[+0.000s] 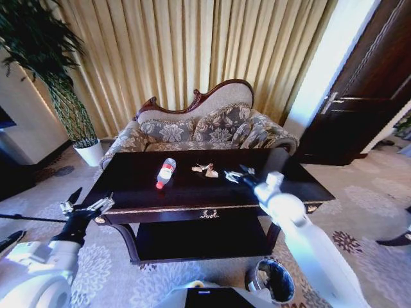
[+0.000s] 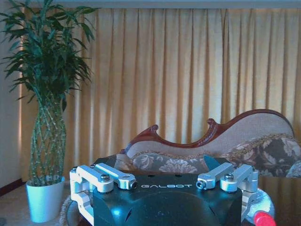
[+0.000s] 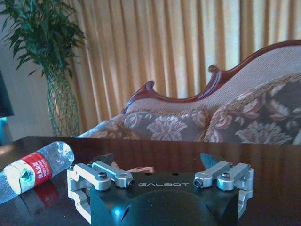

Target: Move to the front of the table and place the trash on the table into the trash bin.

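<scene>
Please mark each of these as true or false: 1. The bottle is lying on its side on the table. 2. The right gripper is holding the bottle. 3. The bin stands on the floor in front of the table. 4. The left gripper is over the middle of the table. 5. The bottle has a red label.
1. True. The bottle lies on its side on the table.
2. False. The right gripper is open over the table, to the right of the tan scraps and apart from the bottle.
3. True. The bin stands on the carpet near the table's front right corner.
4. False. The left gripper is open at the table's front left corner.
5. True. The label is red.
</scene>
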